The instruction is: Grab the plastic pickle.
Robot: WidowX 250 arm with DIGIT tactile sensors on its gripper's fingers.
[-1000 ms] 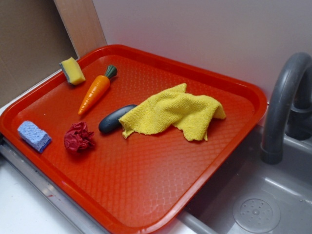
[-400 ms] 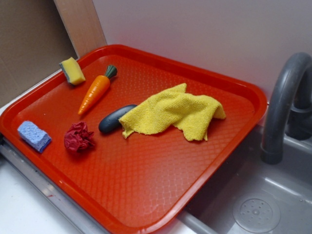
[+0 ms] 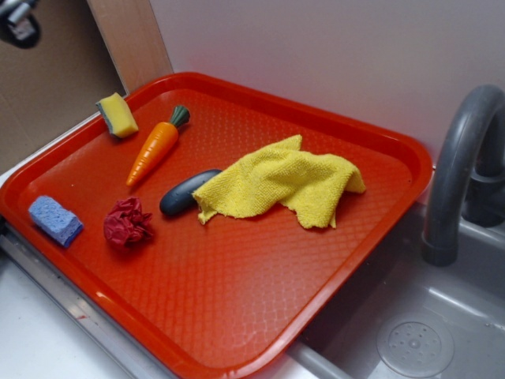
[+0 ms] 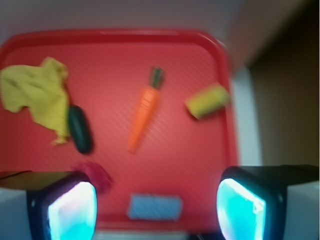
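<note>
Your gripper is high above the tray's near-left corner, jaws spread wide and holding nothing, with both fingers framing the bottom of the wrist view; in the exterior view only a scrap of the arm shows at top left. Nearest under you lies the blue sponge, then the red ball. Just past the ball sits the pickle, lying flat on the red tray, its far end touching or slipping under the edge of the yellow cloth. The carrot lies beside it, apart, and the yellow sponge is farthest off. You'll want to travel over the ball and come down on the pickle's free end, away from the cloth, so you don't catch the fabric. Turn the wrist so the jaws close across its short width; it looks glossy and rounded, so go low and centre it before closing.
</note>
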